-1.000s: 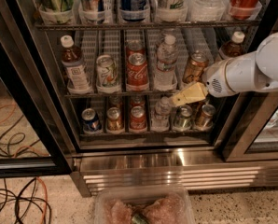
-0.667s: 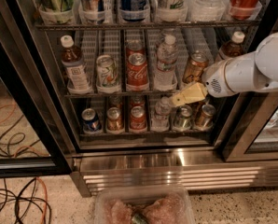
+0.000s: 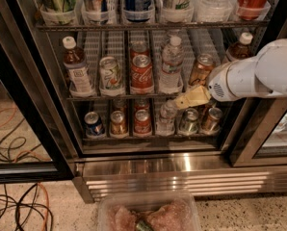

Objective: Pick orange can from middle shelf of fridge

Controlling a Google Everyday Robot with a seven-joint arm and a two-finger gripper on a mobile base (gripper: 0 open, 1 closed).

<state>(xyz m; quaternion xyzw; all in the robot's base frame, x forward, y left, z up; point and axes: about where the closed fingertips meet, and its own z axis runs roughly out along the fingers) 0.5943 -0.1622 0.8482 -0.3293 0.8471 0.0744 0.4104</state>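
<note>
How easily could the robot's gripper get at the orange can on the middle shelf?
Probably yes, fairly easily. The gripper hangs just below and in front of the orange can, which stands at the front of the middle shelf. Nothing sits between them, though a water bottle stands close beside it.

I am holding my gripper (image 3: 188,100) in front of the fridge (image 3: 182,174), at the front edge of the middle shelf (image 3: 110,98). It is pointing towards the left of the view and is hanging just below the orange can (image 3: 201,70); whether it is touching the can I cannot tell. The orange can is standing upright in its lane, between a water bottle (image 3: 171,64) and a brown bottle (image 3: 240,46). Further left a red Coca-Cola can (image 3: 141,73) and a white-and-green can (image 3: 110,73) are standing. My white arm (image 3: 259,73) is reaching in from the right. Cables (image 3: 18,211) are lying on the floor, and a clear container (image 3: 148,214) is showing at the lower edge
</note>
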